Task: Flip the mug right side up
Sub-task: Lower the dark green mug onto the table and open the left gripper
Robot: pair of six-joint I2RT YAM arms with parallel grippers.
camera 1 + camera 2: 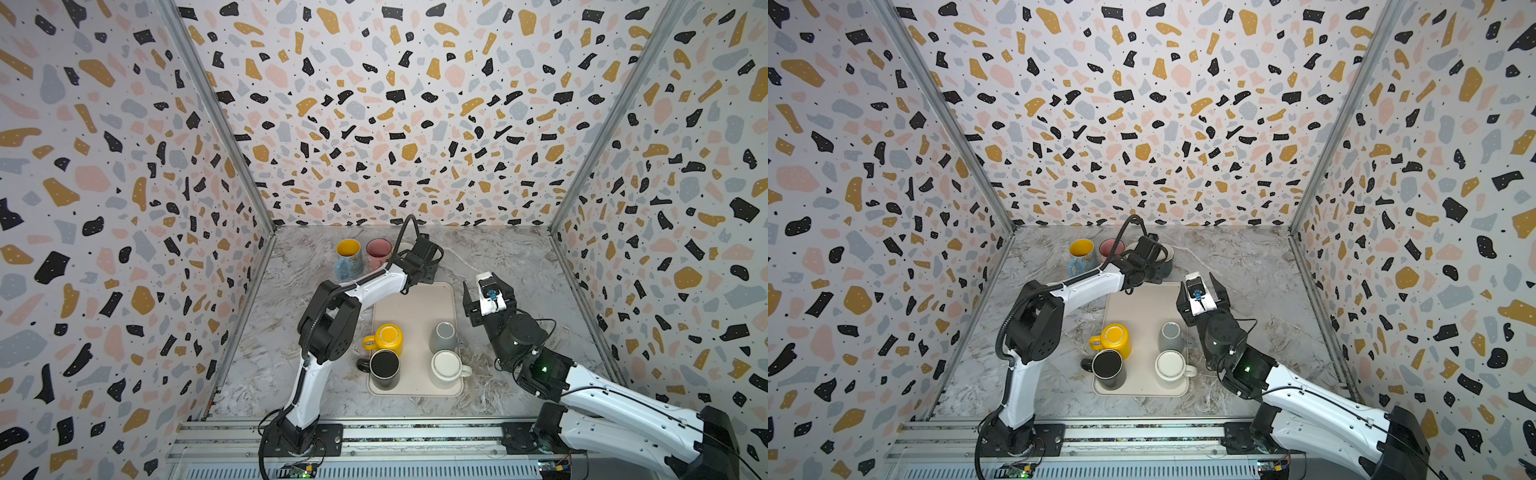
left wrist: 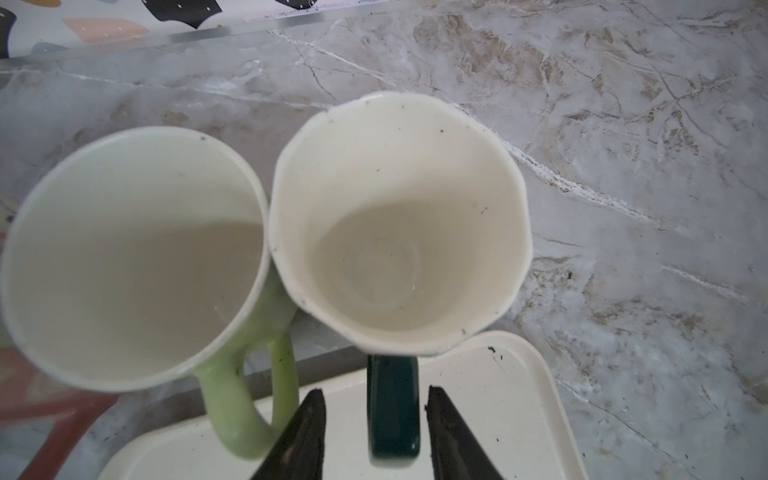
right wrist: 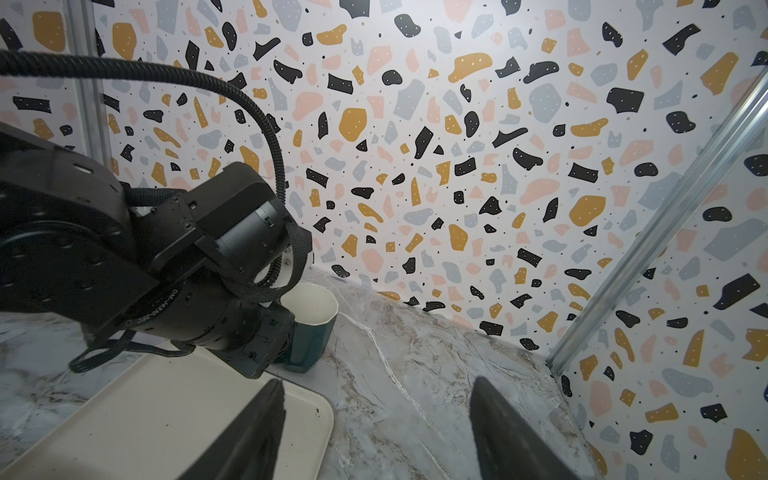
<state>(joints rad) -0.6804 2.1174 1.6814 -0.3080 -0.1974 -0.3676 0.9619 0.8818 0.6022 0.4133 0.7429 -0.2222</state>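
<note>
Nearest the left wrist camera, the left gripper (image 2: 375, 395) is seen with its jaws parted to a moderate gap, one black finger on each side of the dark teal handle (image 2: 392, 415) of the mug (image 2: 399, 216). Pale tray (image 2: 498, 395) is seen between each finger and the handle, so nothing is clasped or touched. The mug is set mouth up, its white inside exposed, on the marble table (image 2: 623, 166) just beyond the tray's far edge, with its handle reaching over the tray. A green mug (image 2: 133, 257), also mouth up, is placed close beside it. In both top views the left arm (image 1: 365, 286) is raised at the elbow and stretched forward over the tray's far left corner, its wrist turned down above the mug. The right gripper (image 3: 376, 415) is spread wide and empty, held above the table just beside the tray's far right corner and aimed toward the back wall. The right arm (image 1: 602, 399) is bent behind it. Four more mugs are gathered on the tray's near half.
</note>
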